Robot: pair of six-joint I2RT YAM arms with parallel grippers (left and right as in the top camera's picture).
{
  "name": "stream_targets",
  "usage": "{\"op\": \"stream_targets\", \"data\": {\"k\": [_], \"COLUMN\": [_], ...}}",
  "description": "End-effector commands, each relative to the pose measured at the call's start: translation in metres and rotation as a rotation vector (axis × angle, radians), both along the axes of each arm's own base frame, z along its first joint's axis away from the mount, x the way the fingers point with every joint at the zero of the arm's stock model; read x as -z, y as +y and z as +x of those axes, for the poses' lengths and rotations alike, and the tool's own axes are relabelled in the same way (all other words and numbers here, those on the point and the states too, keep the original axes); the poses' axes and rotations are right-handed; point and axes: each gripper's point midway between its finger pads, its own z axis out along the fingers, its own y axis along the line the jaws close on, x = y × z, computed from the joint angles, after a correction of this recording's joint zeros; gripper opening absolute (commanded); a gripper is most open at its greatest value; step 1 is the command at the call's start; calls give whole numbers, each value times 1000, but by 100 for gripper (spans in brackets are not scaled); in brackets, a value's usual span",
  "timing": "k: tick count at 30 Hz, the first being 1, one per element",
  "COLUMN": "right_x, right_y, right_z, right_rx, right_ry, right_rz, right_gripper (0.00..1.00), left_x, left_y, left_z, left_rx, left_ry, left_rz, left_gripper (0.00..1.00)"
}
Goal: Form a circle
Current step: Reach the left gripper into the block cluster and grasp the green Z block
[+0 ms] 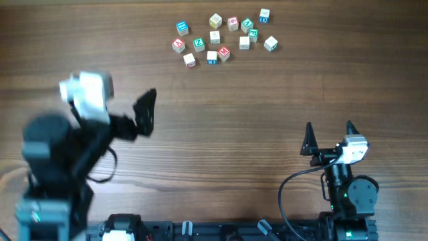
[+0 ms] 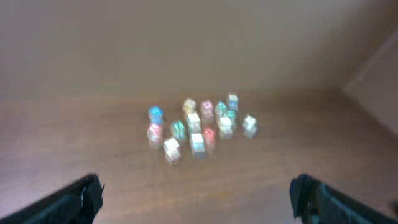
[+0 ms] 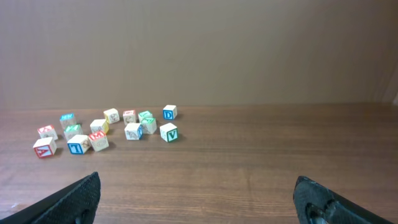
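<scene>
Black and spread wide with nothing between its jaws, the right gripper (image 1: 328,132) sits close to the robot's base, well apart from the work. The left gripper (image 2: 197,190) is likewise released and empty, pointed toward the far side of the wooden table (image 1: 221,147).

Beyond a broad stretch of wood lie the letter cubes (image 1: 222,40), a loose scatter at the far middle of the table. Some touch and some sit just beside one another; no ring shows among them.

By my reading the task is at its opening reach, with nothing gripped or nudged yet. The next move calls for one arm to travel out to the scatter, single out an edge cube clear of its neighbours, and close on it without knocking the rest.

The left arm is smeared in the overhead view, and its wrist picture is blurred, so the cube faces there are unreadable. Both wrist views cut off the fingers at the bottom edge. From above, the letters are small, but some can be read.
</scene>
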Motion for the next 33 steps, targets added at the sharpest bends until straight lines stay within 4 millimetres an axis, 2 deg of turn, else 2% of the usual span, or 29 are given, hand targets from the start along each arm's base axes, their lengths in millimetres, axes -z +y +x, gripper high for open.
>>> {"op": "stream_targets", "data": {"k": [1, 3, 4, 6, 8, 11, 13, 15, 16, 19, 22, 25, 30, 33], "right_x": [-2, -2, -2, -2, -2, -2, -2, -2, -2, -2, -2, -2, -2, -2], "right_y": [4, 4, 4, 4, 4, 4, 4, 4, 4, 4, 4, 4, 4, 4], "right_z": [-1, -1, -1, -1, -1, -1, -1, -1, -1, -1, -1, -1, -1, -1], "right_rx": [-19, -19, -19, -19, -19, -19, -19, -19, -19, -19, -19, -19, -19, -19], "right_ry": [-11, -11, -11, -11, -11, -11, -11, -11, -11, -11, -11, -11, -11, -11], "right_rz": [-12, -12, -12, -11, -12, -11, -12, -12, -12, -12, -11, -12, -12, -12], "right_gripper": [99, 100, 100, 100, 100, 100, 100, 100, 100, 100, 99, 100, 100, 100], "left_x": [-23, -24, -19, -6, 11, 18, 27, 47, 64, 105, 163, 207, 255, 284], "left_y": [-12, -34, -46, -56, -60, -62, -55, -46, -46, -58, -87, -96, -114, -111], "left_z": [28, 36, 41, 50, 70, 102, 135, 162, 177, 205, 239, 269, 298, 305], "left_rx": [-1, 101, 154, 198, 191, 162, 57, -62, -113, -163, -168, -233, -209, -236], "left_ry": [196, 307, 360, 423, 480, 467, 455, 453, 459, 486, 519, 512, 478, 493], "left_rz": [-107, -147, -174, -203, -228, -273, -308, -274, -232, -171, -148, -154, -156, -138], "left_gripper": [100, 100, 100, 100, 100, 100, 100, 100, 100, 100, 94, 92, 85, 84]}}
